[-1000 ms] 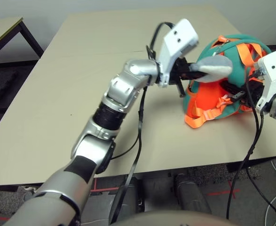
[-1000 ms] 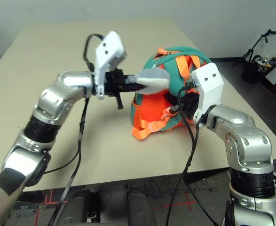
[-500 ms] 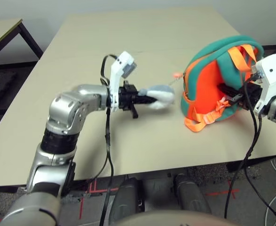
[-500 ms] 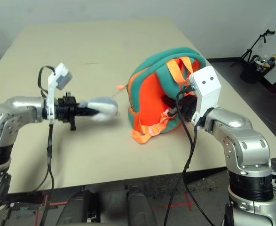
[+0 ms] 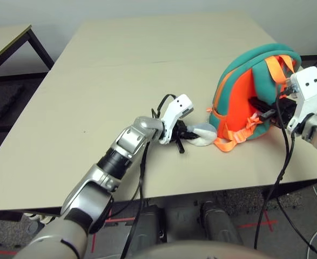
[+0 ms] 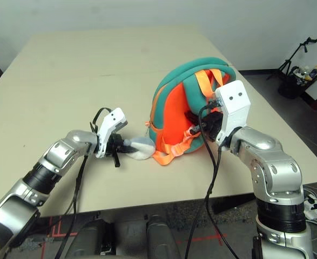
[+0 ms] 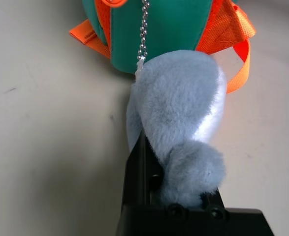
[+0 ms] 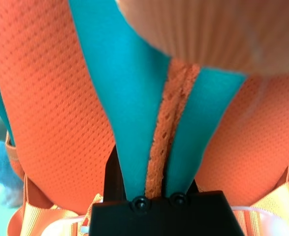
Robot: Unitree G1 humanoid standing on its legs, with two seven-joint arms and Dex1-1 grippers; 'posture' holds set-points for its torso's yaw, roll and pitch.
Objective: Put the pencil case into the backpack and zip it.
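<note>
The teal and orange backpack (image 5: 239, 89) stands upright near the table's right edge, its orange straps facing me. My left gripper (image 5: 189, 133) lies low on the table just left of its base, shut on the grey-and-white plush shark (image 5: 204, 135). A chain (image 7: 143, 29) links the shark (image 7: 178, 113) to the backpack. One black finger (image 7: 134, 172) shows beside the plush. My right gripper (image 6: 197, 121) is pressed into the backpack's strap side, shut on a teal fabric fold (image 8: 134, 113) and its orange trim (image 8: 169, 128). The pencil case is out of view.
The beige table (image 5: 120, 70) stretches wide to the left and back. Loose orange strap ends (image 5: 226, 143) trail on it by the backpack's base. A second table (image 5: 7, 40) stands far left. A black stand with clutter (image 6: 296, 65) sits on the floor to the right.
My left arm first pulled the shark left, away from the backpack, then brought it down to the table by the backpack's base. The backpack stayed upright. The right gripper kept its hold.
</note>
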